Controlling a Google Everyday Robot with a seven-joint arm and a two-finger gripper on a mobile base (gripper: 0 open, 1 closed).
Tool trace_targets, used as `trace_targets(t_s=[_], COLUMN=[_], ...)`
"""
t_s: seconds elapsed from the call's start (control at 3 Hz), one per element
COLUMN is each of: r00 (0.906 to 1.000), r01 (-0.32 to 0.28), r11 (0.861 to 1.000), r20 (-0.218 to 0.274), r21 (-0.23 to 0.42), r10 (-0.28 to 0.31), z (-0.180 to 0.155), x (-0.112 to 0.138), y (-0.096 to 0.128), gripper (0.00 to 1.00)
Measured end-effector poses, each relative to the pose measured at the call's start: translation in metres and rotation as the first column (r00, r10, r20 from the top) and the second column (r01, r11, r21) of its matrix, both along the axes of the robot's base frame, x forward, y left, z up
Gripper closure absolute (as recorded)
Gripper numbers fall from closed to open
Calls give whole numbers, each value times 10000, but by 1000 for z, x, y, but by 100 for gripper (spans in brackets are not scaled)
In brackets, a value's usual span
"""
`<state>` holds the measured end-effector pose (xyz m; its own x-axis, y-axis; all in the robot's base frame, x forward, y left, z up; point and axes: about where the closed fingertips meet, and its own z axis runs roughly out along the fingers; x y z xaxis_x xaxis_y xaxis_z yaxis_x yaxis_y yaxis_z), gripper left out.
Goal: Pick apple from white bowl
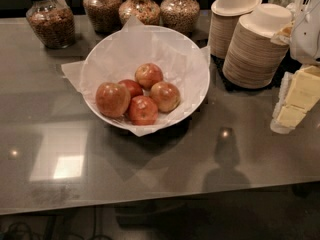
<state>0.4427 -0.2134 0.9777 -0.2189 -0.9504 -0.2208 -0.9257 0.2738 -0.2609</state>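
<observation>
The white bowl (196,59) stands on the grey counter at centre back, lined with crinkled white paper (120,49). Several red-orange apples lie together in its front half. One apple (112,99) is at the left, one apple (148,75) at the back, one (165,96) at the right and one (143,110) at the front. Another is partly hidden among them. My gripper (295,101), white with pale yellow tips, comes in at the right edge of the view. It is well to the right of the bowl, apart from it and holding nothing.
Several glass jars of cereal (50,19) stand along the back of the counter. Two tilted stacks of beige disposable bowls (252,46) sit at the back right, between bowl and gripper. The counter's front edge (150,204) runs along the bottom.
</observation>
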Motion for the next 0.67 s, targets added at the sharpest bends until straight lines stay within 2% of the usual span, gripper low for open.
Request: trace_targets(t_s=[0.33,0.67], r00=[9998,9988], r01=[101,-34], r11=[9999,9942], r20=[145,487], r21=[116,1076], r10=[-102,-18], z=[-3,-11], x=[6,30], y=[4,25], gripper=[0,0])
